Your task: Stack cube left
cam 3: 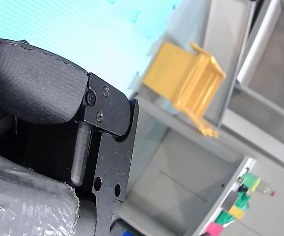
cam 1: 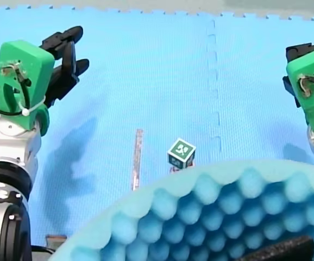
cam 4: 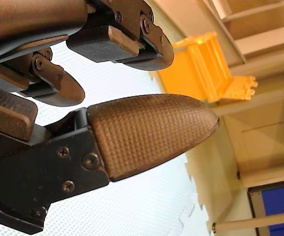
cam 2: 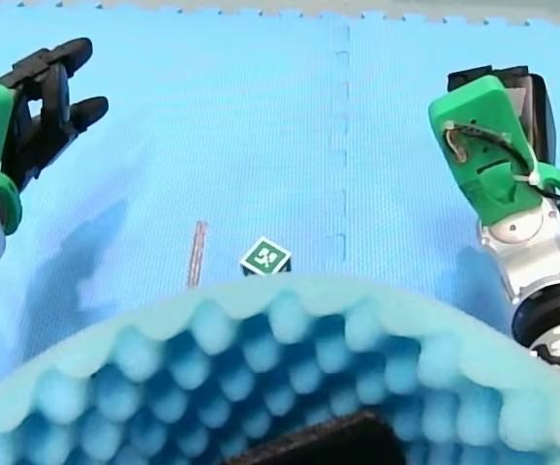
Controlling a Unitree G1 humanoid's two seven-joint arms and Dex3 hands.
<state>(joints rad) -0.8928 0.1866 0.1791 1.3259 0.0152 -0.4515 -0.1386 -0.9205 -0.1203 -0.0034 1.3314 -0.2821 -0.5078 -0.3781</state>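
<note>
A small cube [cam 1: 181, 153] with a green and white marker on its top stands on a reddish object on the blue foam mat [cam 1: 146, 76], near the middle and close to me. A reddish sliver [cam 1: 174, 169] shows right under it; the foam in front hides the rest. My left hand [cam 1: 64, 51] hovers over the mat's far left, well away from the cube and holding nothing. My right hand [cam 2: 501, 85] is raised at the far right, also holding nothing and far from the cube.
A rounded block of blue egg-crate foam [cam 1: 217, 217] fills the foreground and covers the near mat. A thin flat strip [cam 1: 137, 159] lies left of the cube. A yellow crate [cam 3: 186, 83] stands beyond the mat's edge.
</note>
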